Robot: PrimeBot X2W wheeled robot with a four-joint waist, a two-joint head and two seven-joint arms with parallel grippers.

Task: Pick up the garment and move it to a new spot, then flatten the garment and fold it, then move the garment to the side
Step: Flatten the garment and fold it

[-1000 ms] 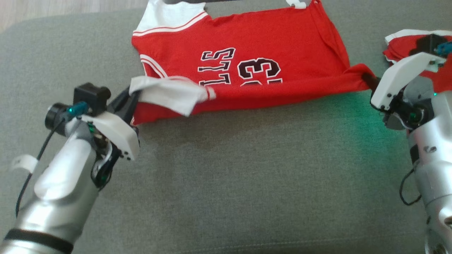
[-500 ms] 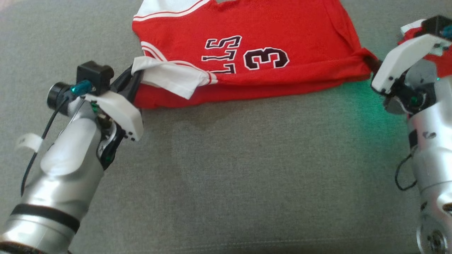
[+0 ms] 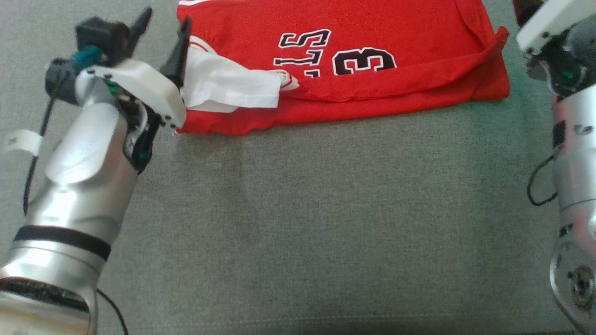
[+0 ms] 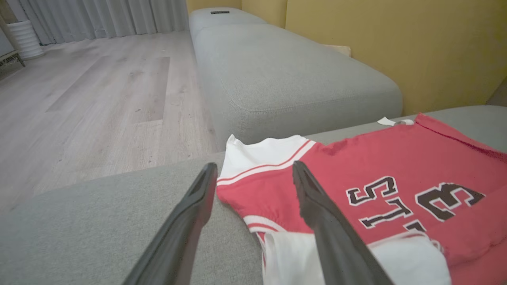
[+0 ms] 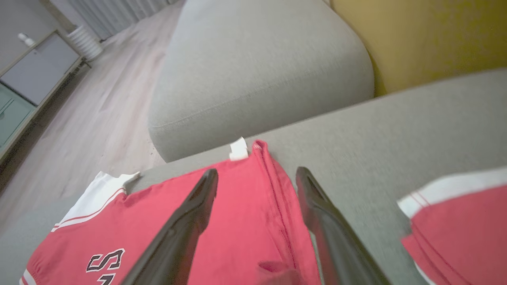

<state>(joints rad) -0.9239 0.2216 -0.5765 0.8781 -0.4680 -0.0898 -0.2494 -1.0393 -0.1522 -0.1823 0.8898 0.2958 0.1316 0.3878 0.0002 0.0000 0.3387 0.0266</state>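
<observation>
A red jersey (image 3: 372, 28) with black-and-white lettering lies folded on the grey couch cushion (image 3: 302, 209), its folded edge facing me. A white sleeve (image 3: 233, 86) lies folded over its left end. My left gripper (image 3: 166, 18) stands open just left of that end, holding nothing. In the left wrist view the left gripper (image 4: 253, 172) hovers over the jersey (image 4: 396, 166) near its white shoulder. My right gripper (image 5: 255, 174) is open above the right part of the jersey (image 5: 237, 221), holding nothing. The right arm (image 3: 572, 116) stands at the jersey's right end.
A second red-and-white garment (image 5: 455, 221) lies on the cushion to the right. Beyond the jersey sits another grey cushion (image 4: 297, 75), with a yellow wall (image 4: 416, 47) behind it and wooden floor (image 4: 99, 91) to its left.
Both grippers have let go of the jersey's corners, opened and moved away. The stretched near edge has dropped flat onto the cushion. The head camera has shifted.
</observation>
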